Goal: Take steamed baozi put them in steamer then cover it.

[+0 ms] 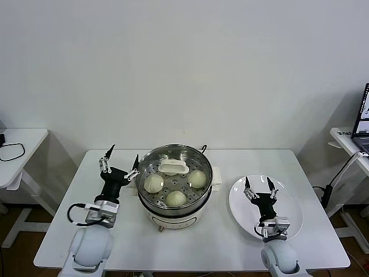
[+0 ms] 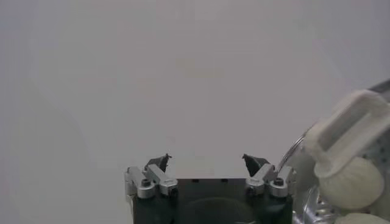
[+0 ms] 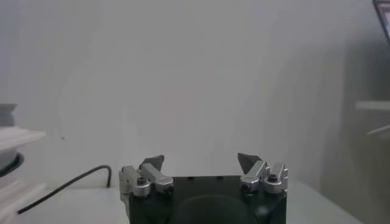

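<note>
The left gripper [image 1: 121,160] stands raised just left of the round shiny stainless-steel steamer [image 1: 174,205], fingers spread apart and empty, its right fingertip close to the rim. Inside the steamer lie three visible smooth cream-white steamed baozi [image 1: 176,198] under the clear glass cover with a cream-white handle [image 1: 172,167]. The right gripper [image 1: 259,188] points upward over the flat white plate [image 1: 291,216], fingers apart, empty.

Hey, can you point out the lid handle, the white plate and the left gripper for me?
Cover handle [image 1: 172,167], head view: middle of the cream-white oblong handle on the glass lid.
White plate [image 1: 291,203], head view: bare right part of its surface.
Left gripper [image 1: 121,159], head view: midway between its open fingertips, beside the steamer [image 1: 151,216].
</note>
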Robot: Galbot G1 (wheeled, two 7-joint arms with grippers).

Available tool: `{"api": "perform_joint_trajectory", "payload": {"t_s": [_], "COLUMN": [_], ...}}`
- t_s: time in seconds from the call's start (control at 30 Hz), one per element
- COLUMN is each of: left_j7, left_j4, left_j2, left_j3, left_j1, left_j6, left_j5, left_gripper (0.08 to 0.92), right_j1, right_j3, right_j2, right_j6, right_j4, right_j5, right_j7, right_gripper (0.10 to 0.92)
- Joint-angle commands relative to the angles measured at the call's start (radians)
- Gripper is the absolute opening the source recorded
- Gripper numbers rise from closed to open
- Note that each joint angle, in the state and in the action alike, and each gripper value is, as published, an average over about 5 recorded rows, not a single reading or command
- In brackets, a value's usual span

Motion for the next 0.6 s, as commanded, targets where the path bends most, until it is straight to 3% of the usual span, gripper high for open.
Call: {"api": "perform_joint_trajectory", "payload": {"t_s": [0.03,0.6], "left_j7": [-0.022,-0.013], "left_j4": [0.150,0.158], "left_j2": [-0.008,-0.021], "left_j3": [-0.123,-0.125], "left_j1": [0.054,0.109], "left_j6": [-0.367,-0.407], "left_j5": [-0.353,-0.343], "left_gripper": [0.823,0.823], "right_j1": [-0.043,-0.087], "right_j3": [0.004,0.015], "right_j2": [0.013,0.047], "right_j6": [-0.003,0.014], "right_j4": [0.013,0.033], "right_j5": [0.015,-0.014], "right_j7": [-0.018,-0.022], "right_gripper": [0.823,0.823]}}
